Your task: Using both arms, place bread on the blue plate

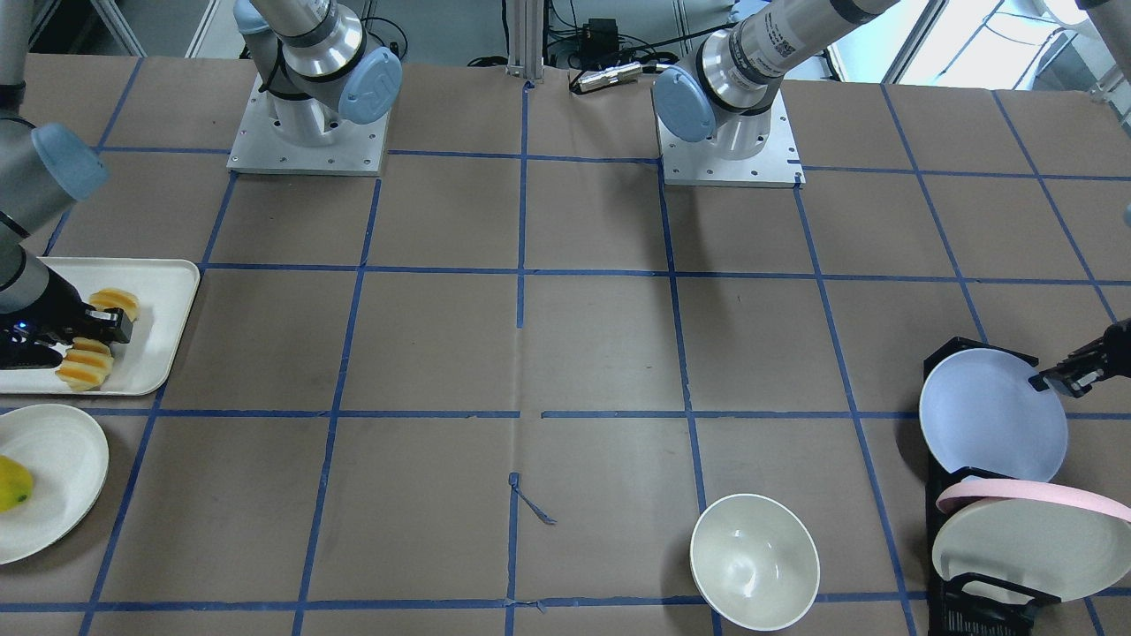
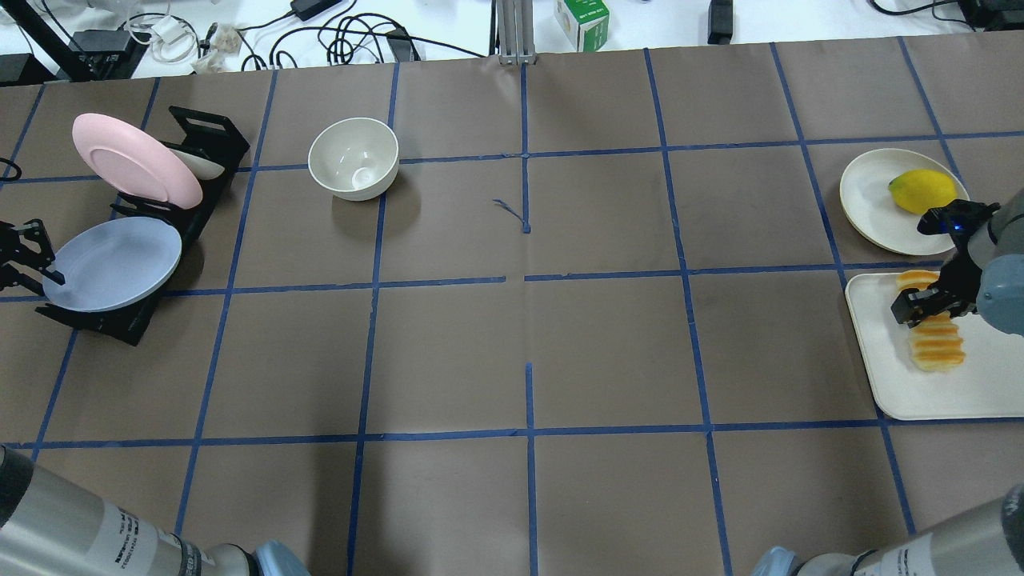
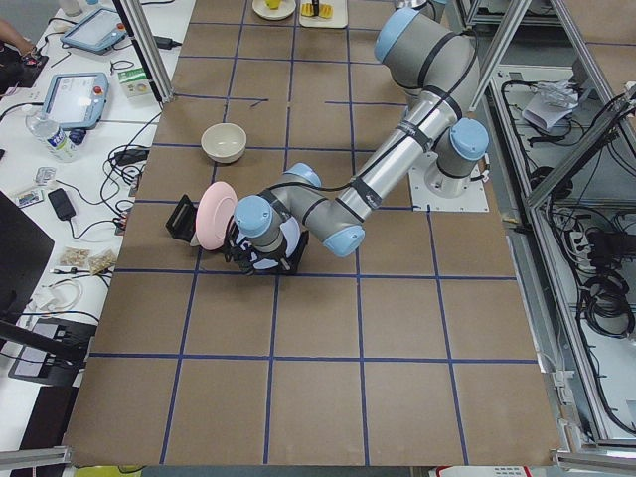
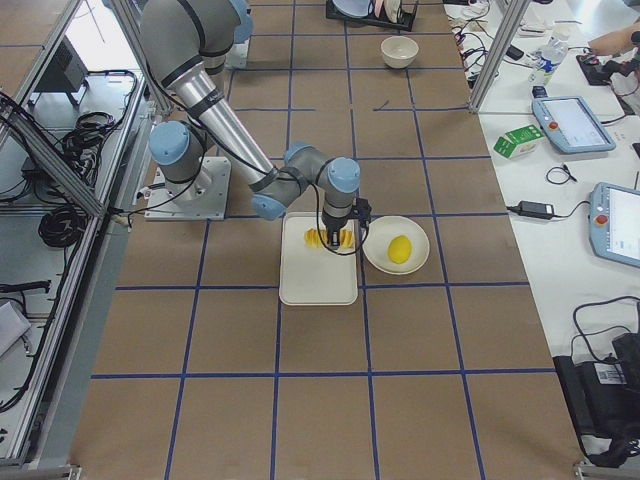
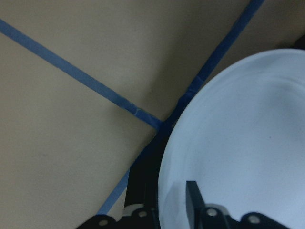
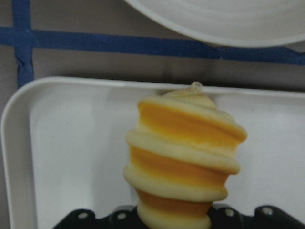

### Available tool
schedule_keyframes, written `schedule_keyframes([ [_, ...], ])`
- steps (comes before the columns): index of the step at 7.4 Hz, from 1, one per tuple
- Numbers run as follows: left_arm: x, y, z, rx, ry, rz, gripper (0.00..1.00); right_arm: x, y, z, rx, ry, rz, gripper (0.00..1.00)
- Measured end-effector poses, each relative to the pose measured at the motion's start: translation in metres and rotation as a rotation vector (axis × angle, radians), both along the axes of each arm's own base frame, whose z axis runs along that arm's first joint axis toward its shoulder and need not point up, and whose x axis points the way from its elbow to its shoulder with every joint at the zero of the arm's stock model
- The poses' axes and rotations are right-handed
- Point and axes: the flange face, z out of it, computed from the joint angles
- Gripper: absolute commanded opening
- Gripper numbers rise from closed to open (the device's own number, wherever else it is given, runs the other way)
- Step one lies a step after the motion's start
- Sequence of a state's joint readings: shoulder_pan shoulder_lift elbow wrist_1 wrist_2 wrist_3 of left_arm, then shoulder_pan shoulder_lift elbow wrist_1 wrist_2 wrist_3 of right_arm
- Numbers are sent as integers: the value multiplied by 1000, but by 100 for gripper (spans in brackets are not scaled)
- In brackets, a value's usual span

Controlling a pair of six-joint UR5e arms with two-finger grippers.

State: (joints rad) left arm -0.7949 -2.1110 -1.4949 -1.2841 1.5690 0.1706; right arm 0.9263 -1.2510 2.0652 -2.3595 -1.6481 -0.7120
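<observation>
from across the table, the right gripper (image 1: 108,327) sits low over the white tray (image 1: 166,299) at the view's left edge. its black fingers are set across the middle of the bread (image 1: 84,367), which lies flat on the tray with a ridged end showing on each side of them. just beside the tray a cream plate (image 1: 62,455) holds a yellow fruit (image 1: 13,484). at the far right the blue plate (image 1: 990,415) leans tilted in a black rack (image 1: 938,360), and the left gripper (image 1: 1047,380) is at its upper rim. a pink-rimmed plate (image 1: 1034,530) stands in the same rack, and a bowl (image 1: 754,561) sits on the table (image 1: 574,353) nearby. from overhead, the bread and the blue plate are well apart at opposite ends of the table, with one gripper at each. in the left side view the near arm's wrist hides its gripper, which is down beside the rack. in the right side view the near arm reaches down onto the tray. the left wrist camera shows one finger (image 5: 192,202) lying over the plate's pale face just inside the rim, with blue tape lines (image 5: 71,70) beyond. the other finger is hidden, so i cannot tell whether the rim is pinched. the right wrist camera shows the loaf rising from between the black fingers, which press against both its sides, clamped on it above the tray.
</observation>
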Motion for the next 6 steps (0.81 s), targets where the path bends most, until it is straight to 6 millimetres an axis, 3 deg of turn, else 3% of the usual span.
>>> schedule_keyframes([
  [2,1,3,8,-6,-5,2,0,4,1,25,-32,23,-3,0],
  [3,2,3,21,-16,-16,-2,0,8,1,38,-43,23,-15,0],
  [5,-8,12,66,-20,-17,-24,0,12,-4,65,-63,8,-33,0],
  [6,-24,23,90,-1,10,-45,0,15,-12,80,-58,-2,-33,0],
])
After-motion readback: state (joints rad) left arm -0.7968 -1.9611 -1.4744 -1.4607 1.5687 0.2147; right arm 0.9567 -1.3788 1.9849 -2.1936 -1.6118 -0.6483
